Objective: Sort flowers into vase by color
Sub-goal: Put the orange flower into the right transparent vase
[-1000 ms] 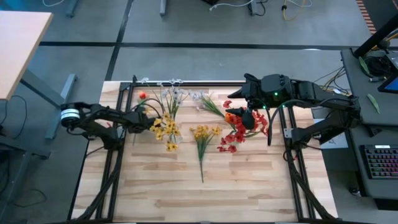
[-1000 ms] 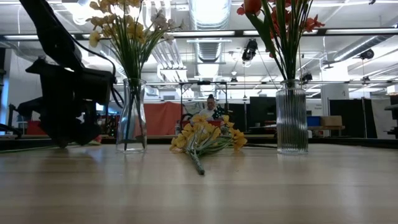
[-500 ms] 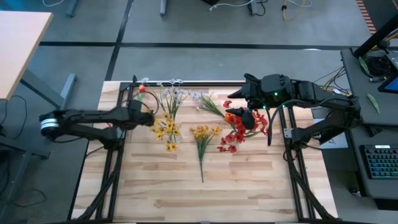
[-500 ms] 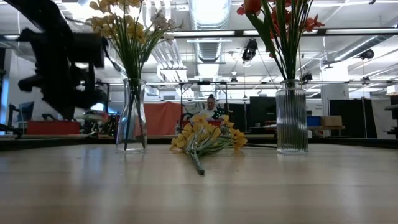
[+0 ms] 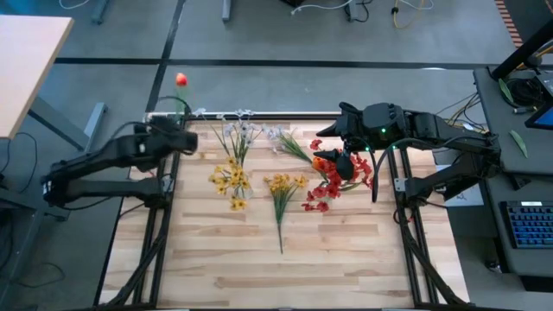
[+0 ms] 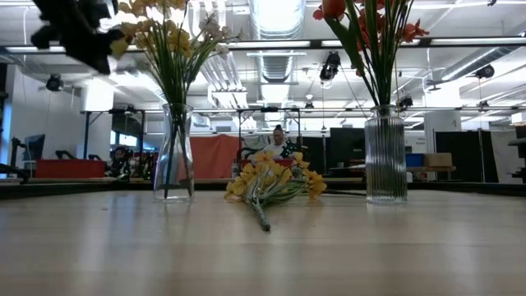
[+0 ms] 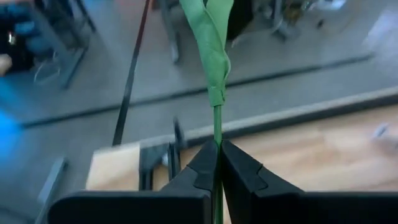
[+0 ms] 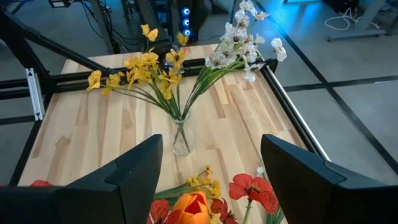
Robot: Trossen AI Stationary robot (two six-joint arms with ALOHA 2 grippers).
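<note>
A: High view: left tool (image 5: 184, 138) raised at the bench's (image 5: 285, 268) far left corner, red-headed stem (image 5: 181, 81) above it. Left wrist view shows the jaws clamped on that green stalk (image 7: 217, 130).

B: Low view: two vases, one yellow-filled (image 6: 174, 152), one red-filled (image 6: 385, 154). One yellow spray (image 6: 267, 182) lying between. Right tool (image 8: 205, 180) spread apart, above the red blossoms.

Bright overhead light, soft shadows, left wrist view blurred
</note>
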